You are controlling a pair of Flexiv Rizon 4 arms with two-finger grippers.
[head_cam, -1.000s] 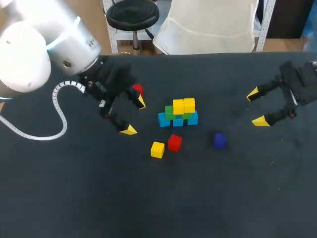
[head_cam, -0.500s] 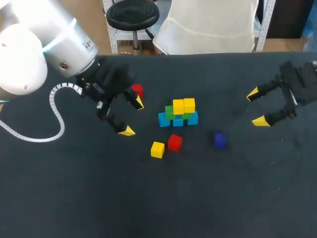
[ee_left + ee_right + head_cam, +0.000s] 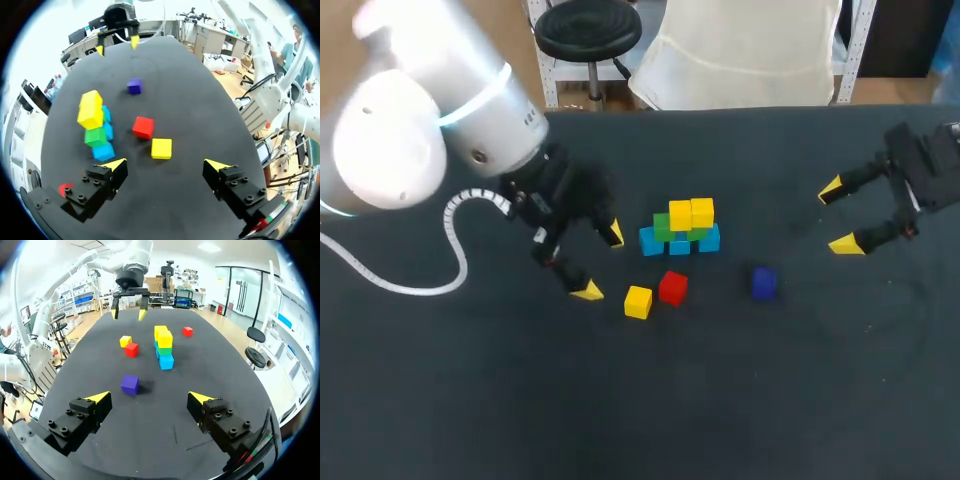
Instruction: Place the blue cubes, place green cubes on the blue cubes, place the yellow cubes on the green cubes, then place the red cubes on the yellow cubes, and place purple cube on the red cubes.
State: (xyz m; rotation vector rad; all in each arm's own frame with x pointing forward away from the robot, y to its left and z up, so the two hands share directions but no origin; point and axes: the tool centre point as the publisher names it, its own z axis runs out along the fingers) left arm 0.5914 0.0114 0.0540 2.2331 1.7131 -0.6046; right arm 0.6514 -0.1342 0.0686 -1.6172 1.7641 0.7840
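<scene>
A stack stands mid-table: blue cubes (image 3: 680, 245) at the base, green cubes (image 3: 663, 226) on them, two yellow cubes (image 3: 691, 213) on top. In front lie a loose yellow cube (image 3: 638, 301), a red cube (image 3: 672, 287) and a purple cube (image 3: 764, 282). My left gripper (image 3: 601, 263) hangs open just left of the loose yellow cube (image 3: 161, 148), which lies ahead of its fingers. A second red cube (image 3: 64, 189) sits beside the left finger, hidden in the head view. My right gripper (image 3: 838, 216) stands open at the far right, the purple cube (image 3: 130, 384) ahead of it.
The table (image 3: 740, 400) is a black cloth surface. Its whole front half is bare cloth, and so is the strip between the stack and my right gripper.
My left gripper has moved forward and to the right, toward the loose yellow cube, and now covers the far red cube in the head view. The right arm has not moved.
</scene>
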